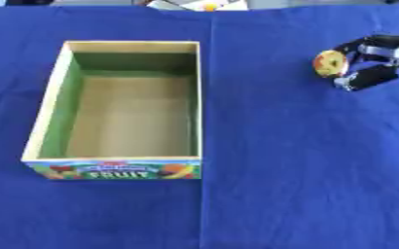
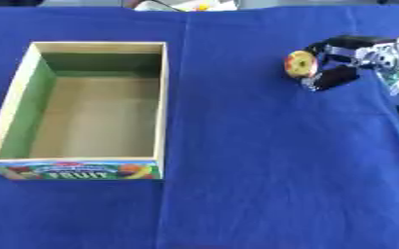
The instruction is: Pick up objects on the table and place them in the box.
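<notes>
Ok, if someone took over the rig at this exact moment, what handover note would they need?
Right hand: far right of the table, fingers curled round a small round yellow and red toy fruit.
Left hand: not in view.
Wooden fruit box: on the left of the blue cloth, open, nothing visible inside.
Done: object gripped; whether it is lifted off the cloth cannot be told.
Left: carry the fruit left over the box and release it inside.

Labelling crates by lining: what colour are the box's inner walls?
Green inner walls, with a tan floor; left eye view.
</notes>
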You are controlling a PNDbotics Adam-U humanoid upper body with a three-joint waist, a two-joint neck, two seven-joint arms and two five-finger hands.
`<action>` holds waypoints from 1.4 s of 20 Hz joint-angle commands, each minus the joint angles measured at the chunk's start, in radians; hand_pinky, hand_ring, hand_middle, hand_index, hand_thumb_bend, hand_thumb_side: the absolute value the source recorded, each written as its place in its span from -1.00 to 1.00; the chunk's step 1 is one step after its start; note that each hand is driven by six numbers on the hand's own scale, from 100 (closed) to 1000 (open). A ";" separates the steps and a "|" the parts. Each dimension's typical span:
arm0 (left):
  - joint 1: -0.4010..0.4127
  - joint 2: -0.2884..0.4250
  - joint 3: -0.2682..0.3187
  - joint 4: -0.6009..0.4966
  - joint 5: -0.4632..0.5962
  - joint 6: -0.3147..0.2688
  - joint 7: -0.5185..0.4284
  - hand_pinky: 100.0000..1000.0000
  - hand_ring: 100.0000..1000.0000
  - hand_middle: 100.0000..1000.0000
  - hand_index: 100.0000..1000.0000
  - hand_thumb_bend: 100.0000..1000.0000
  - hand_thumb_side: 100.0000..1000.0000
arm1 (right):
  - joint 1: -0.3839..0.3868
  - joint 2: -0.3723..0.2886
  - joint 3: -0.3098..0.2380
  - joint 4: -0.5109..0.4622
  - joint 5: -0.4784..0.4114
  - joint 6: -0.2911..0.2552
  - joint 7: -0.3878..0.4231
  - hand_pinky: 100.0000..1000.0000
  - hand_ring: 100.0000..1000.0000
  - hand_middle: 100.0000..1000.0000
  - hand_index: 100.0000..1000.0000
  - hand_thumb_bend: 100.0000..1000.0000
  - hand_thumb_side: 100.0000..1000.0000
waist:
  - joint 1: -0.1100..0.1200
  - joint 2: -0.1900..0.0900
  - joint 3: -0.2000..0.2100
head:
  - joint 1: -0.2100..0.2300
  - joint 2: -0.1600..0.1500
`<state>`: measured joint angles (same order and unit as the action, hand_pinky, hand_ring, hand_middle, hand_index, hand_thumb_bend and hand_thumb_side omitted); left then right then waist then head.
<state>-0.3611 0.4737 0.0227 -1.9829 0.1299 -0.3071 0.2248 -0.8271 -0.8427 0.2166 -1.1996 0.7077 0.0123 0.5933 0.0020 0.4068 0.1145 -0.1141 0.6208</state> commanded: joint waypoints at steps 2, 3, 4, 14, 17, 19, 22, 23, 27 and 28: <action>-0.013 0.010 0.000 -0.017 -0.003 0.000 -0.005 0.37 0.86 0.91 1.00 -1.00 1.00 | -0.024 -0.017 -0.010 0.006 0.025 0.001 -0.016 0.66 0.62 0.75 1.00 -0.69 0.30 | -0.001 -0.017 0.001 | -0.004 -0.016; -0.013 0.009 0.000 -0.017 -0.003 0.000 -0.006 0.37 0.86 0.91 1.00 -1.00 1.00 | -0.025 -0.015 -0.009 0.008 0.027 -0.001 -0.015 0.66 0.62 0.75 1.00 -0.70 0.31 | 0.000 -0.016 0.002 | -0.005 -0.016; -0.014 0.009 -0.001 -0.017 -0.003 0.001 -0.007 0.37 0.86 0.91 1.00 -1.00 1.00 | -0.027 -0.013 -0.009 0.009 0.027 -0.002 -0.016 0.66 0.61 0.71 1.00 -0.72 0.33 | 0.000 -0.015 0.002 | -0.004 -0.017; -0.017 0.005 -0.003 -0.017 -0.005 0.005 -0.014 0.37 0.86 0.90 1.00 -1.00 1.00 | -0.029 -0.004 -0.010 0.030 0.078 -0.008 -0.100 0.55 0.47 0.17 0.50 -0.91 -0.13 | -0.001 -0.010 0.005 | 0.001 -0.020; -0.016 0.004 -0.003 -0.017 -0.005 0.006 -0.016 0.36 0.86 0.90 0.99 -1.00 1.00 | -0.031 0.000 -0.008 0.043 0.102 -0.025 -0.119 0.52 0.40 0.05 0.40 -1.00 -0.43 | -0.002 -0.009 0.007 | 0.002 -0.019; -0.016 0.004 -0.003 -0.017 -0.004 0.007 -0.016 0.36 0.86 0.90 0.99 -1.00 1.00 | -0.032 0.002 -0.008 0.044 0.108 -0.030 -0.135 0.48 0.33 0.00 0.33 -1.00 -0.63 | -0.002 -0.009 0.007 | 0.004 -0.018; -0.016 0.003 -0.003 -0.017 -0.004 0.008 -0.018 0.36 0.86 0.90 0.99 -1.00 1.00 | -0.030 0.001 -0.009 0.026 0.094 -0.030 -0.167 0.43 0.24 -0.05 0.28 -1.00 -0.90 | -0.003 -0.010 0.007 | 0.007 -0.016; -0.016 0.003 -0.003 -0.017 -0.004 0.009 -0.018 0.36 0.86 0.90 0.99 -1.00 1.00 | -0.028 0.000 -0.009 0.018 0.086 -0.028 -0.176 0.42 0.21 -0.06 0.26 -1.00 -0.94 | -0.004 -0.010 0.006 | 0.008 -0.016; -0.016 0.003 -0.003 -0.017 -0.004 0.013 -0.022 0.36 0.86 0.90 0.99 -1.00 1.00 | -0.022 -0.005 -0.006 -0.022 0.050 -0.011 -0.207 0.40 0.13 -0.12 0.17 -1.00 -1.00 | -0.006 -0.013 0.005 | 0.011 -0.016; -0.016 0.003 -0.003 -0.017 -0.004 0.014 -0.022 0.36 0.86 0.90 0.99 -1.00 1.00 | -0.021 -0.007 -0.006 -0.033 0.041 -0.005 -0.213 0.39 0.11 -0.14 0.13 -1.00 -1.00 | -0.006 -0.014 0.005 | 0.012 -0.015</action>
<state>-0.3695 0.4647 0.0166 -1.9829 0.1295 -0.2933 0.2066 -0.8358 -0.8149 0.2169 -1.2059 0.7618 0.0023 0.3921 -0.0032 0.4155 0.1212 -0.1065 0.6123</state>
